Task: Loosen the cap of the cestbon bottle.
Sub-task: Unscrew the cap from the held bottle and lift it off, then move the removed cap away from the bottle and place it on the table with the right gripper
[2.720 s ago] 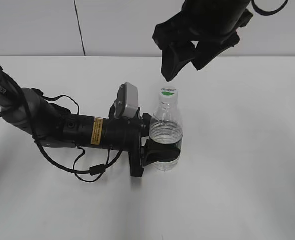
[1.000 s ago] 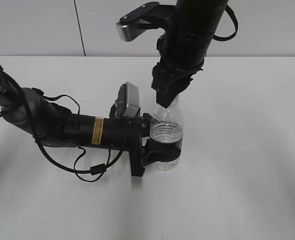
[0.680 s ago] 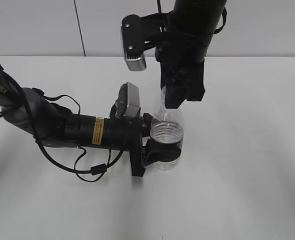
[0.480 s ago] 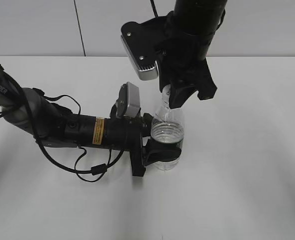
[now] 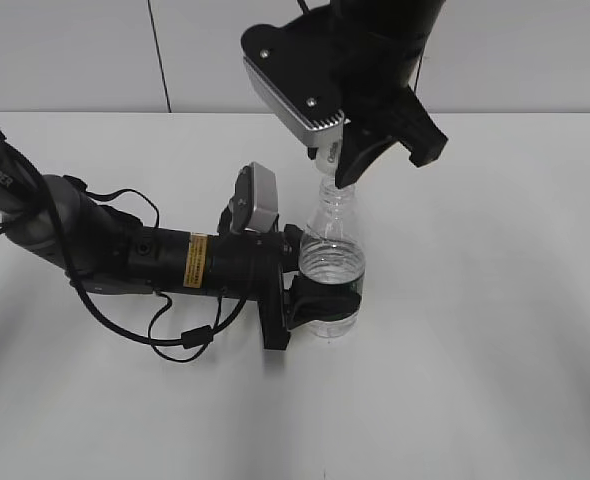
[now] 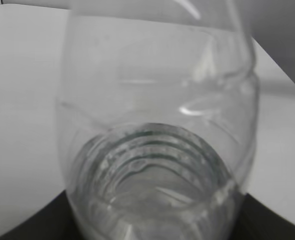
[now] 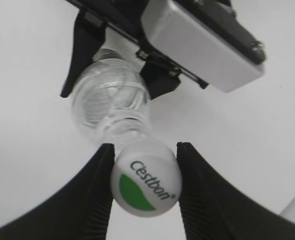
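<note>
The clear Cestbon bottle stands upright on the white table. My left gripper lies level and is shut around its lower body. In the left wrist view the ribbed bottle fills the frame, with dark jaw edges at the bottom corners. My right gripper hangs over the bottle from above. In the right wrist view its two black ribbed fingers press both sides of the white cap with the green mark. The cap sits over the neck. I cannot tell whether it has come off the thread.
The white table runs back to a grey wall. The left arm and its looped cables lie across the table's left half. The right arm's silver wrist camera hangs above and left of the bottle.
My right gripper came down from open above the bottle and closed on the cap. It then turned about the cap, and its wrist camera swung round. The left gripper and bottle stayed put.
</note>
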You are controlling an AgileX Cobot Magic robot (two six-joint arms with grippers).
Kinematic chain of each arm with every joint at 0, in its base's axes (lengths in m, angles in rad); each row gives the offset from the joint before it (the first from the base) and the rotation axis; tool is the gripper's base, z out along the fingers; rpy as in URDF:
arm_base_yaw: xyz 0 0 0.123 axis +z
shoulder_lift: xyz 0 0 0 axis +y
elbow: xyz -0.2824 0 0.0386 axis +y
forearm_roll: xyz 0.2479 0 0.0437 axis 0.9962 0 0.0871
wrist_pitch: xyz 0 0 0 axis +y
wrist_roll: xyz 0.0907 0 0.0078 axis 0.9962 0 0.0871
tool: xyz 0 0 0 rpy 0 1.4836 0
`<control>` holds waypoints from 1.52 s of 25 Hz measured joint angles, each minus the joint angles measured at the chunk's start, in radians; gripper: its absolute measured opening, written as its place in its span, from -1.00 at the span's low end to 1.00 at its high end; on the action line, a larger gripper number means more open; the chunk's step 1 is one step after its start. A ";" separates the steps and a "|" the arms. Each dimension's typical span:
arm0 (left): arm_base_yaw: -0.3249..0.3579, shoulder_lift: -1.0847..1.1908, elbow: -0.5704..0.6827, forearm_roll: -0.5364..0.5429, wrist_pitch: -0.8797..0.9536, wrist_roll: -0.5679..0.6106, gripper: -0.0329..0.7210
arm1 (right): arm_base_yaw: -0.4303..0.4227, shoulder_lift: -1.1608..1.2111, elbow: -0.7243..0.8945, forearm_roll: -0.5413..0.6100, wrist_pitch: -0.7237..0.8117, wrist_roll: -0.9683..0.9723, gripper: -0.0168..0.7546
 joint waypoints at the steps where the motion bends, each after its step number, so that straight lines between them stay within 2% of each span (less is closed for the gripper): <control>1: 0.000 0.000 0.000 0.001 0.001 0.003 0.10 | 0.000 0.000 -0.012 0.010 -0.005 -0.003 -0.19; 8: 0.000 0.000 0.000 0.003 0.001 0.006 0.10 | 0.000 -0.032 -0.024 0.019 -0.009 0.014 -0.19; 12: 0.000 0.000 0.000 0.003 0.001 0.006 0.10 | 0.000 -0.059 -0.026 -0.020 -0.009 0.146 -0.19; 16: 0.000 0.000 0.000 0.003 0.001 0.003 0.10 | 0.000 -0.066 -0.028 -0.066 -0.009 0.506 -0.19; 24: 0.000 0.000 0.000 0.003 0.001 0.002 0.10 | 0.000 -0.066 -0.028 -0.107 -0.009 1.531 -0.19; 27: 0.000 0.000 0.000 0.003 0.001 0.002 0.10 | 0.000 -0.066 -0.028 -0.109 -0.009 1.784 -0.19; 33: 0.000 0.000 0.000 0.003 0.001 0.002 0.10 | -0.017 -0.066 -0.028 -0.096 -0.009 1.878 -0.19; 38: 0.000 0.000 0.000 0.003 0.001 0.002 0.10 | -0.126 -0.066 -0.028 -0.096 -0.009 1.878 -0.19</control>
